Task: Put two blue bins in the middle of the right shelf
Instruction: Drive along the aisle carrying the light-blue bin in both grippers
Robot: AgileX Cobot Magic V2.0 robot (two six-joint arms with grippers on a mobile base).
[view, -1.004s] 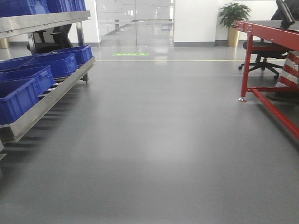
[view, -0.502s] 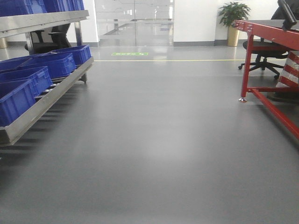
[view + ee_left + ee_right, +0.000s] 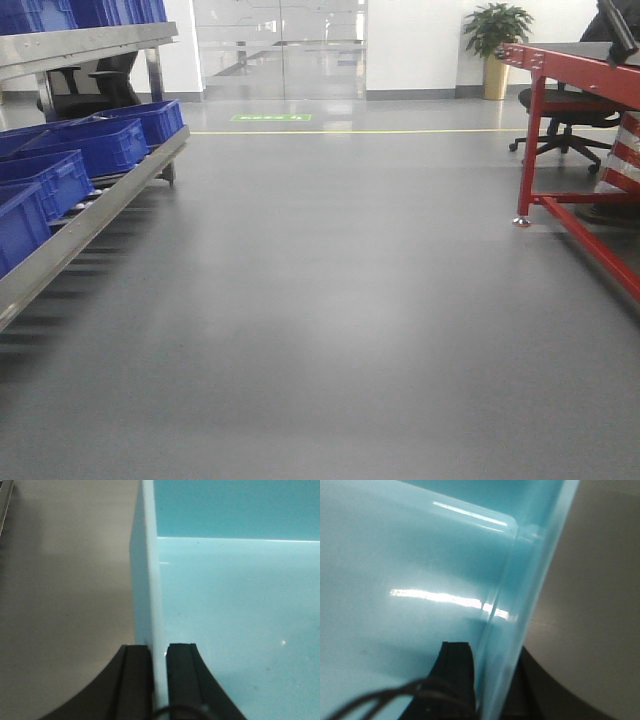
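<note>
A blue bin, pale blue in the wrist views, is held between my two grippers. In the left wrist view my left gripper (image 3: pixel 159 647) is shut on the bin's left wall (image 3: pixel 150 580), one finger outside and one inside, with the bin's floor (image 3: pixel 235 605) to the right. In the right wrist view my right gripper (image 3: pixel 492 652) is shut on the bin's right wall (image 3: pixel 520 595), with the inside of the bin (image 3: pixel 410 555) on the left. The held bin and both grippers are out of the front view. Several more blue bins (image 3: pixel 95 145) sit on the left rack.
A steel roller rack (image 3: pixel 90 215) runs along the left. A red metal table (image 3: pixel 560 60) stands at the right, with an office chair (image 3: pixel 565 115) behind it. Grey floor (image 3: pixel 330 300) stretches ahead to glass doors (image 3: pixel 280 45) and a potted plant (image 3: pixel 497 30).
The front view has shifted: the left rack and its bins have slid left and partly out of frame. The red table has hardly moved.
</note>
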